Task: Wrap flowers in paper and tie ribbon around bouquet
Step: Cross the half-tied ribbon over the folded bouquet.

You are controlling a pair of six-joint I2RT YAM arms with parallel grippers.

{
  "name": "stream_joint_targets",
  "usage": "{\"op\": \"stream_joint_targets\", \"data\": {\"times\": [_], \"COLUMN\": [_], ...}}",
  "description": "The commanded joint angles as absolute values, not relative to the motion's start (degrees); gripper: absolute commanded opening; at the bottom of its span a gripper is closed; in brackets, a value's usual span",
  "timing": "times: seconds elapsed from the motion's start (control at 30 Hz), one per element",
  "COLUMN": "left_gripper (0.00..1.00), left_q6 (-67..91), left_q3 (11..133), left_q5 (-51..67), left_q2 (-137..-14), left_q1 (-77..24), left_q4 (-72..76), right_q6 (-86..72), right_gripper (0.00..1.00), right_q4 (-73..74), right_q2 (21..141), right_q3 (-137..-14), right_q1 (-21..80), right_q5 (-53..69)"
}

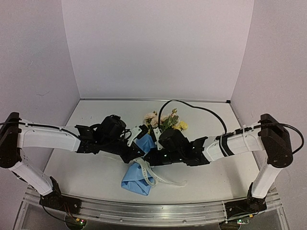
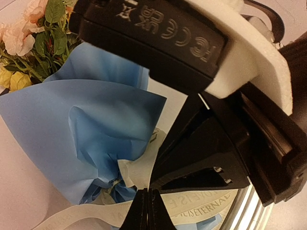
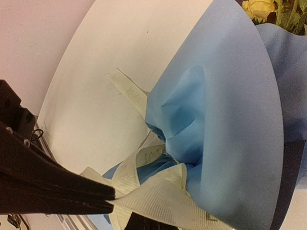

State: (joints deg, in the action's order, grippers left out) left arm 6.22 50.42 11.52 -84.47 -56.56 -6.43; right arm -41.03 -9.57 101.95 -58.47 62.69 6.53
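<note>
The bouquet lies on the table, its flowers (image 1: 163,120) (image 2: 29,28) toward the back and the light blue paper (image 1: 136,179) (image 2: 96,120) (image 3: 225,120) gathered to a narrow waist. The cream ribbon (image 1: 163,179) (image 2: 136,170) (image 3: 168,196) loops round that waist, with a printed tail trailing right. My left gripper (image 1: 139,152) (image 2: 146,194) is shut, pinching a ribbon strand at its tips. My right gripper (image 1: 152,158) (image 3: 111,199) is shut on another strand right beside it. Both meet over the cone's waist, and their black bodies hide part of the paper from above.
A black cable (image 1: 192,108) arcs above the flowers to the right arm. An aluminium rail (image 1: 153,211) runs along the near table edge, just below the cone's tip. Pale walls close the table at the back and both sides.
</note>
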Motion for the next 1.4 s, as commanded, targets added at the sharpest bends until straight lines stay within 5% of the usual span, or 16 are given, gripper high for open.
{"op": "stream_joint_targets", "data": {"times": [0.0, 0.8, 1.37], "left_gripper": [0.0, 0.08, 0.45], "left_q6": [7.35, 10.79, 15.32], "left_q3": [50.08, 50.69, 47.87], "left_q5": [13.45, 15.32, 15.37], "left_q2": [-82.8, -84.04, -75.21], "left_q1": [-56.25, -54.93, -52.78], "left_q4": [-3.16, -3.34, -1.77], "right_q6": [-41.18, -35.17, -33.65], "right_gripper": [0.0, 0.0, 0.0], "right_q4": [-12.89, -28.94, -29.92], "right_q2": [103.54, 109.19, 110.75], "right_q3": [-60.06, -57.66, -58.49], "right_q1": [62.34, 62.44, 62.49], "right_q5": [3.21, 0.19, 0.52]}}
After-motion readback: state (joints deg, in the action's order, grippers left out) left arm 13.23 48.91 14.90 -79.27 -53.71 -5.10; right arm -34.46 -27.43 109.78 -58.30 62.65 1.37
